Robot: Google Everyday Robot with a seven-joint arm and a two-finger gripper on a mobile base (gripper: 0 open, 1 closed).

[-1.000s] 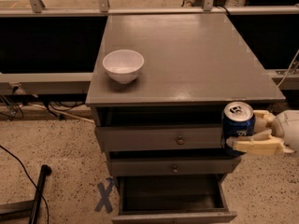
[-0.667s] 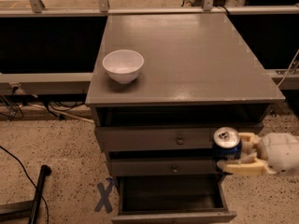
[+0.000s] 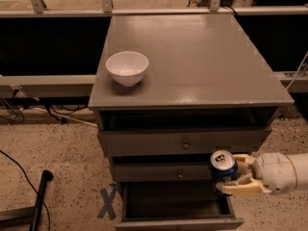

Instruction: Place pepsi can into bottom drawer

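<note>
The pepsi can (image 3: 223, 168), blue with a silver top, is held upright in my gripper (image 3: 230, 173), which comes in from the right edge on a white arm. The cream fingers (image 3: 240, 188) are shut on the can. The can hangs in front of the middle drawer's right end, just above the open bottom drawer (image 3: 177, 201), whose dark interior shows below.
A white bowl (image 3: 127, 67) sits on the grey cabinet top (image 3: 202, 66) at the left. The two upper drawers (image 3: 185, 142) have small round knobs. A blue tape X (image 3: 107, 202) marks the speckled floor; a black pole (image 3: 39, 196) and cables lie at the left.
My gripper has moved down and to the left with the can, from beside the top drawer to just above the open bottom drawer.
</note>
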